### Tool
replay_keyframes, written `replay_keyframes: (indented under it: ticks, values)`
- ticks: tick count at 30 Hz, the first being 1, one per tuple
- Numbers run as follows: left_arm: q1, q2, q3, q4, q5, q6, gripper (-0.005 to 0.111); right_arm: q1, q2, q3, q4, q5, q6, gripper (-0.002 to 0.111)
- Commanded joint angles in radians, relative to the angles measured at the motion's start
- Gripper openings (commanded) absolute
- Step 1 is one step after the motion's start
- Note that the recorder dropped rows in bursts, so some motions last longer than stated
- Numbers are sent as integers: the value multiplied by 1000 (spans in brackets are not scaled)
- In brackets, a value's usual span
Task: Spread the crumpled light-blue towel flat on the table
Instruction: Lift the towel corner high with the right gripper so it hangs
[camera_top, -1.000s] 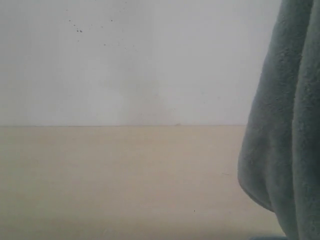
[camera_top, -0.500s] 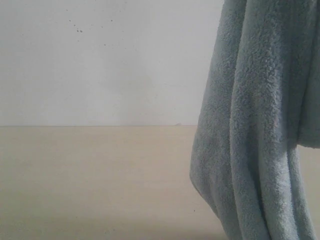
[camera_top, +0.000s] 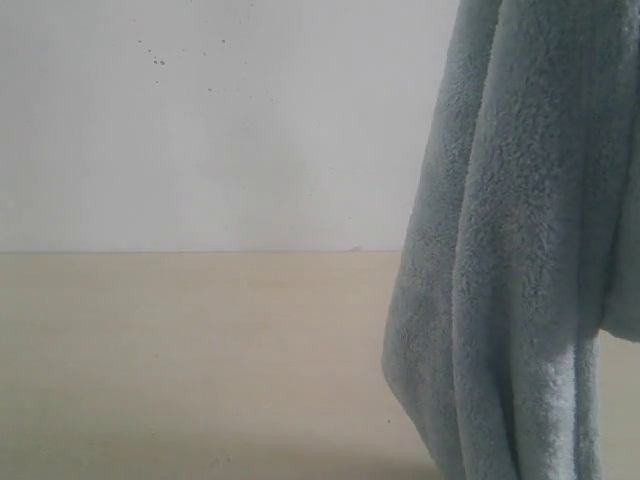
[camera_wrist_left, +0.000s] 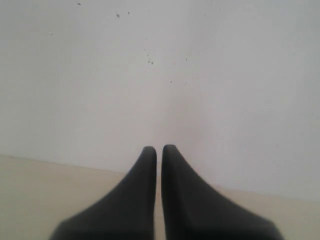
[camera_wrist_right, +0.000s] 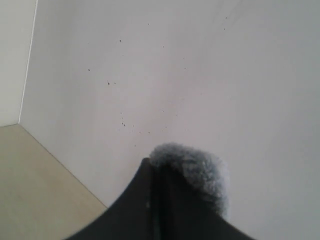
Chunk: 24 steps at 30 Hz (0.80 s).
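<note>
Two tools to report on, and only one of yours has anything in it. Your right tool (camera_wrist_right: 152, 167) is pinching a fuzzy tuft of the towel (camera_top: 510, 260), with a grey-blue puff poking out past its dark tip toward the wall (camera_top: 220, 120). Your left tool (camera_wrist_left: 159, 150) is pressed together with just a hairline slit down the middle and no cloth in it, and it points at the wall too. From the exterior camera the towel hangs in long vertical folds in front of the wall, bunched up rather than spread. It runs out of the picture at both its upper and lower ends, so you can't tell whether its bottom touches the worktop (camera_top: 190, 360). The worktop runs pale and beige up to the foot of the wall, where the two meet in a straight seam. A few small dark specks (camera_top: 157, 61) dot the wall high up, well clear of the towel's edge.
</note>
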Motion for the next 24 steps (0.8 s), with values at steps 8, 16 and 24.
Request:
replay_keyframes:
  ticks: [8, 16, 24]
  values:
    - [-22, -2, 4, 15, -18, -530, 4, 1, -6, -2, -14, 4, 7, 0]
    - [-207, 102, -30, 637, -139, -885, 4, 1, -4, -2, -14, 4, 7, 0]
    - [-252, 722, -247, 1152, -497, -1131, 4, 1, 27, -2, -14, 7, 11, 0]
